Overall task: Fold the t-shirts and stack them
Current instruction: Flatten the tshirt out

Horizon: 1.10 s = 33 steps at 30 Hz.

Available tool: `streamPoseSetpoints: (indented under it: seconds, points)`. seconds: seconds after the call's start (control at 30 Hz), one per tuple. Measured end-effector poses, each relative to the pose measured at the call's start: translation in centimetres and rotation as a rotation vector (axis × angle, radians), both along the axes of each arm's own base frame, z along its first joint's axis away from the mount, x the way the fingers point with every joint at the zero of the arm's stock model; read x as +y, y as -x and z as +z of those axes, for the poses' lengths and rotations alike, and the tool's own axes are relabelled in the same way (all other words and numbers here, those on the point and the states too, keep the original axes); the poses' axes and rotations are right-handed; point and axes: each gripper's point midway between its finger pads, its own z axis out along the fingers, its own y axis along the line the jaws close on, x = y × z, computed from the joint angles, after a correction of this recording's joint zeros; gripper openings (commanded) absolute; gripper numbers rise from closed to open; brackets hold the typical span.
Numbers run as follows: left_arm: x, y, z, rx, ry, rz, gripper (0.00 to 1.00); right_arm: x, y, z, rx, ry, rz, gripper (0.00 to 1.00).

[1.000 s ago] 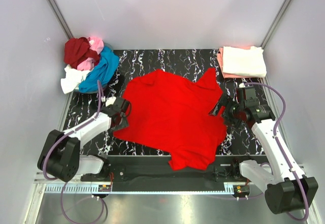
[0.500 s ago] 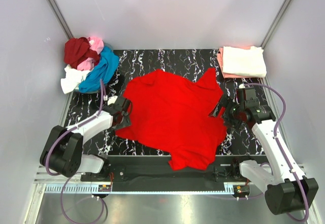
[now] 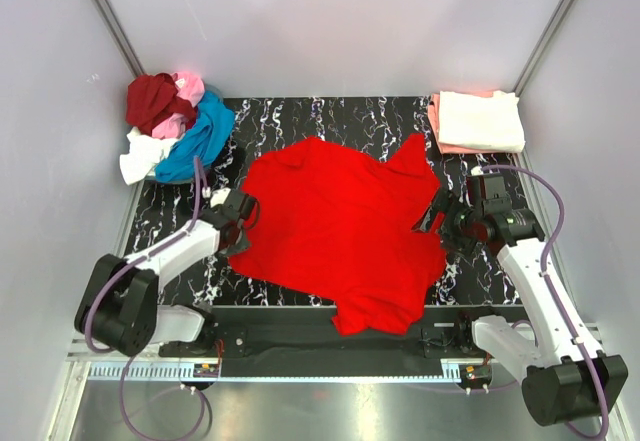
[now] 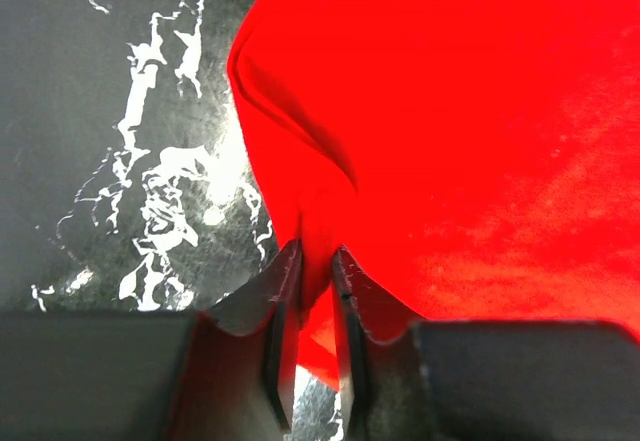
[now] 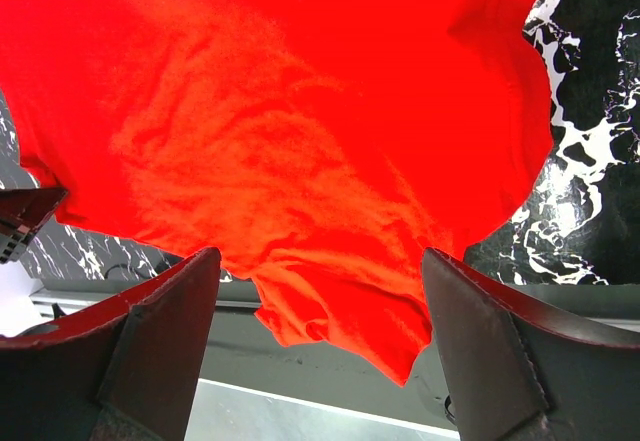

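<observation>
Left hand [image 4: 315, 253] newly clamped on bright red t-shirt [image 3: 340, 229], spread out, wrinkled, right hand [image 5: 318, 261] wide open.

Landmark: spread t-shirt [image 3: 340, 231], flat on mid table [image 3: 330, 116].
- Behind it and to the left, well apart: heap of t-shirts [image 3: 175, 126], several piled on one another, at the table's far left corner.
- Behind it and to the right, apart: folded stack [image 3: 478, 121], one t-shirt lying on another, at the far right corner.
- At its left edge: left gripper [image 4: 316, 261], touching, with a fold of the cloth between the jaws.
- At its right edge: right gripper [image 5: 318, 261], over the cloth's border.
- Its near corner: past the table's near edge, between the two arm bases.
</observation>
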Motion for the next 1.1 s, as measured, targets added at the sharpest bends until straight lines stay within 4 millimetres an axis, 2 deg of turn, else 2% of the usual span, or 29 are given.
streamPoseSetpoints:
  seconds: [0.1,0.17,0.23,0.27,0.3,0.4,0.53,0.73,0.83,0.93,1.0,1.1]
  points:
    - [0.0,0.1,0.9,-0.026,0.011,0.003,0.22,0.0,0.1,0.1,0.000,-0.001,0.001,0.87]
    - [0.0,0.1,1.8,-0.053,0.024,0.006,0.17,0.3,0.4,0.2,-0.002,-0.005,0.007,0.86]
    - [0.0,0.1,2.7,-0.079,0.034,0.008,0.09,1.3,1.0,0.4,-0.004,-0.012,0.039,0.86]
    - [0.0,0.0,3.2,-0.095,0.041,0.011,0.02,2.2,1.6,0.5,-0.004,-0.017,0.069,0.86]
    - [0.0,-0.1,3.5,-0.106,0.045,0.012,0.00,2.9,2.2,0.6,-0.005,-0.017,0.098,0.85]
    - [0.0,0.0,4.2,-0.128,0.054,0.017,0.00,5.3,4.8,0.4,0.011,-0.031,0.189,0.84]
    - [0.1,-0.1,5.4,-0.177,0.073,0.022,0.00,7.7,9.8,-2.0,0.092,0.001,0.304,0.80]
    - [0.4,0.1,7.9,-0.251,0.101,0.032,0.00,9.6,16.6,-5.9,0.232,0.155,0.438,0.79]
    - [0.4,-0.1,8.6,-0.274,0.109,0.034,0.00,10.1,18.6,-7.4,0.255,0.212,0.445,0.78]
    - [0.5,0.2,8.9,-0.280,0.111,0.034,0.00,10.1,18.8,-8.9,0.270,0.242,0.395,0.75]
    - [0.6,0.4,9.1,-0.282,0.112,0.034,0.00,10.1,18.5,-9.8,0.277,0.276,0.364,0.81]
    - [0.7,0.6,9.4,-0.287,0.114,0.033,0.00,10.2,18.1,-10.9,0.276,0.328,0.339,0.82]
